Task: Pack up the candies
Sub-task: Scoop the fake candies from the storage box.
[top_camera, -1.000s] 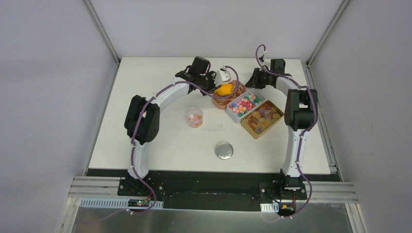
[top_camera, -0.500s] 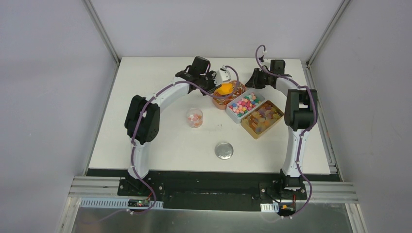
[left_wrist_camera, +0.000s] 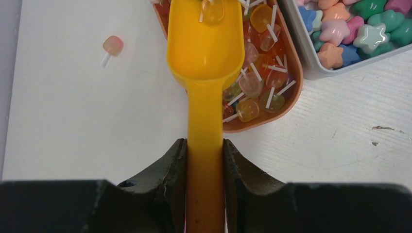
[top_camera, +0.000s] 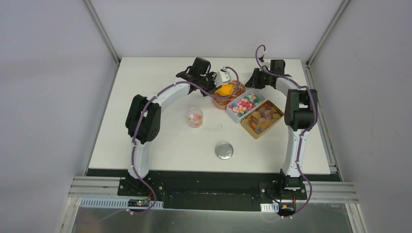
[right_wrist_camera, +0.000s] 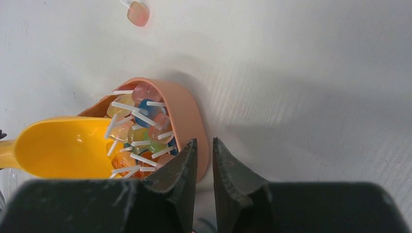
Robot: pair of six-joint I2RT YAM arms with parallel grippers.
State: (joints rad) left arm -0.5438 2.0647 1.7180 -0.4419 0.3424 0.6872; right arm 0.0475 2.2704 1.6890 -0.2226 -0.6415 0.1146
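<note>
While left gripper [left_wrist_camera: 205, 145] pinches scoop [left_wrist_camera: 205, 43] and right gripper [right_wrist_camera: 204, 145] clamps tray [right_wrist_camera: 192, 111] rim, dig under candies [left_wrist_camera: 252, 82], lift level.

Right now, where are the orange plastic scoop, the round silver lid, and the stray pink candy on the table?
orange plastic scoop [left_wrist_camera: 204, 53], left wrist view, on its bowl.
round silver lid [top_camera: 224, 150], top external view, centre of its top.
stray pink candy [left_wrist_camera: 112, 44], left wrist view, on its head.
</note>
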